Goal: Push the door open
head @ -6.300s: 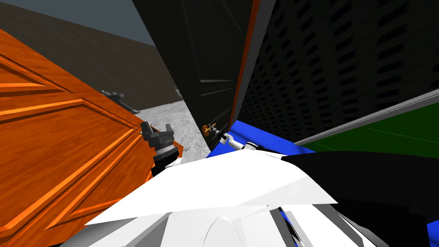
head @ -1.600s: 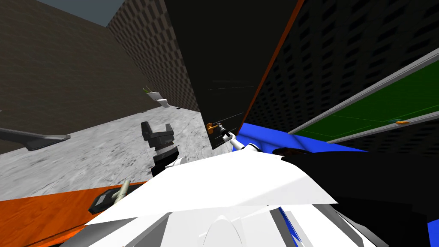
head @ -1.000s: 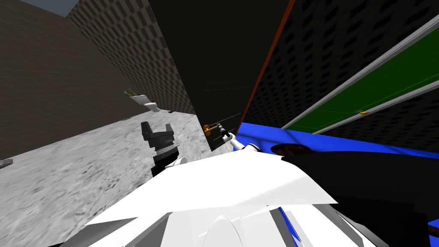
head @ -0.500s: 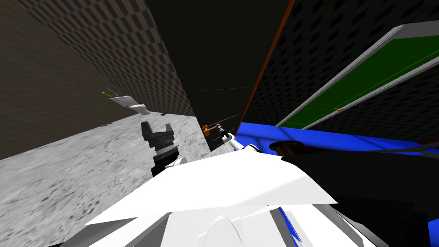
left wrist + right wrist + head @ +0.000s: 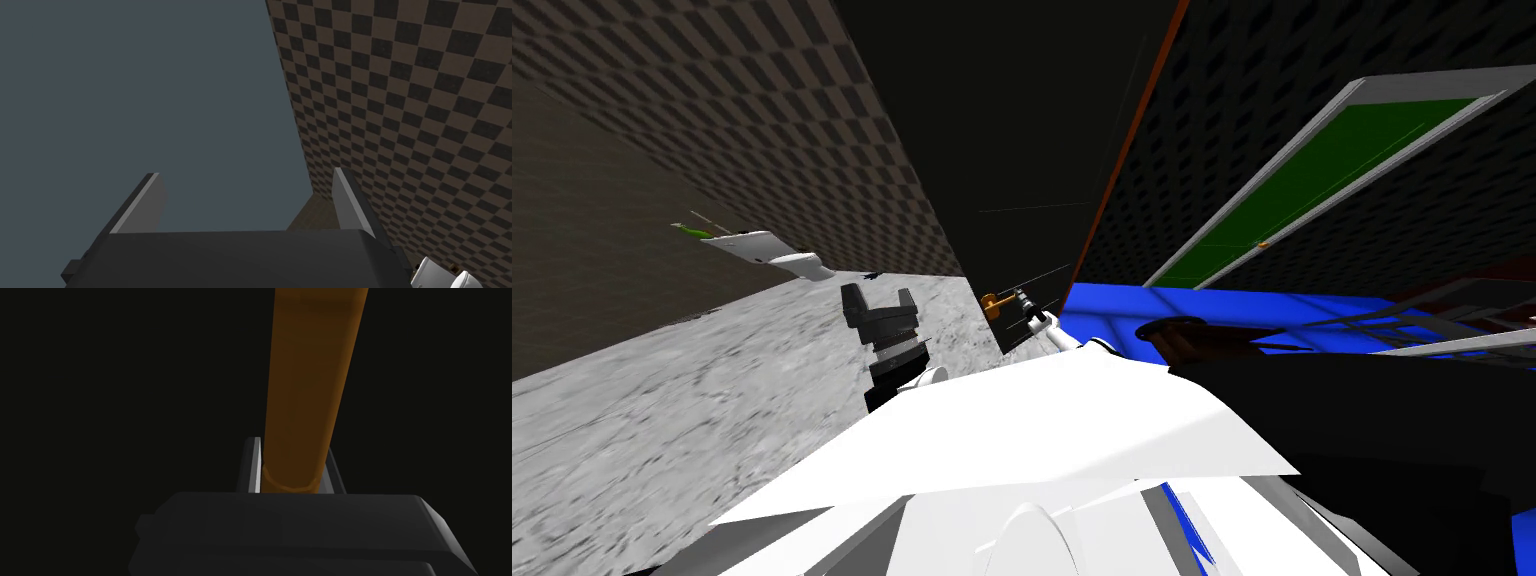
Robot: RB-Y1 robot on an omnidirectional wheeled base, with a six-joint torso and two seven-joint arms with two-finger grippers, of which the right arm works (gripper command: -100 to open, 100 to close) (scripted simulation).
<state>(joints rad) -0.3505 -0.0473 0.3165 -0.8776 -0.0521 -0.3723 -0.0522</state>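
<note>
At the far left a plain brown wall (image 5: 602,250) meets a checkered wall (image 5: 762,110). Where they meet, a white fixture (image 5: 762,244) stands against them with a small green thing (image 5: 692,231) on its far end; I cannot tell what either of them is. A mottled grey floor (image 5: 692,400) runs from there towards the robot.

The left claw (image 5: 879,297) is held up over this grey floor, well apart from the door and touching nothing. In the left wrist view its two fingers (image 5: 150,200) stand wide apart with nothing between them.

Just to the right, the orange handle (image 5: 996,301) sticks out from the lower part of the door (image 5: 1012,150), a tall dark slab that rises from the floor in the middle of the head view. The right claw (image 5: 1023,298) is at this handle. In the right wrist view its jaws are clamped on the sides of the orange bar, which runs straight out from between them, and the door's dark face lies flat behind it.

The door's right-hand edge (image 5: 1137,120) shows as a thin orange strip. Beyond it stands a dark patterned wall (image 5: 1232,110), with a blue floor (image 5: 1232,300) at its foot. On that wall is a green panel (image 5: 1312,170) in a light grey frame. At the far right, light grey rails (image 5: 1442,340) cross above the blue floor.
</note>
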